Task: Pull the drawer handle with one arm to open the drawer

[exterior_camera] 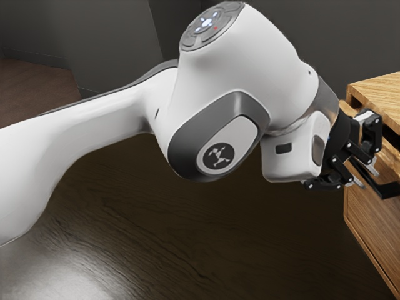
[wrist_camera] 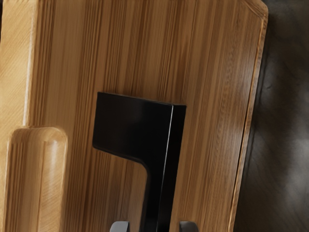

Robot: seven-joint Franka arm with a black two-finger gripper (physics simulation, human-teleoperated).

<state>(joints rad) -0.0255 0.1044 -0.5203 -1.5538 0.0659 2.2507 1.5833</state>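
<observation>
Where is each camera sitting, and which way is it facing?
Exterior view: beside the arm, looking toward the wooden cabinet at the exterior view's right; arm and gripper show.
Wrist view: on the hand, facing the drawer front; two fingertips show.
Shared: the black handle at the gripper.

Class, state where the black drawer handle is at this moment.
At the exterior view's right edge, the black drawer handle projects from the wooden drawer front, directly ahead of the gripper.
</observation>
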